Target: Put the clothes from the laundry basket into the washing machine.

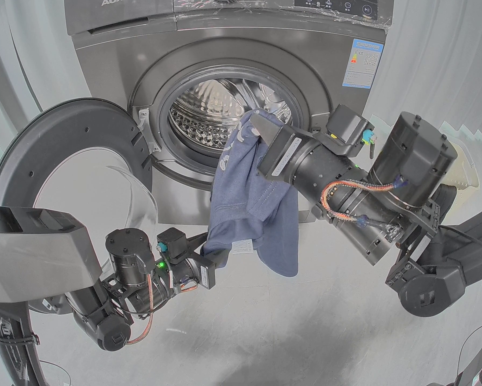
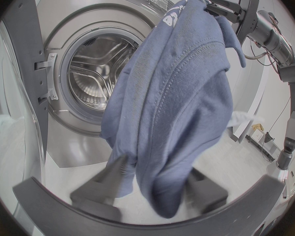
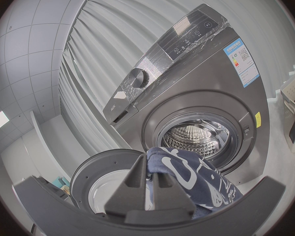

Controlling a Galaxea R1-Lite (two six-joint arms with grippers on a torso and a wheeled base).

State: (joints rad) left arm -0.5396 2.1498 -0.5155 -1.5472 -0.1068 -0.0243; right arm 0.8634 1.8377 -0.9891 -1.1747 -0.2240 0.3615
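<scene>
While aloft in right pincer (image 3: 150, 167) — blue garment (image 1: 251, 199) before open drum mouth (image 1: 208, 114)

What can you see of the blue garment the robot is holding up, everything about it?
The blue garment looks like a soft knit sweatshirt, dark blue with white print near its top and stitched seams. It hangs bunched and limp in front of the washing machine opening, not yet inside. The right gripper is shut on its top end. Its lower end droops between the open fingers of the left gripper.
</scene>
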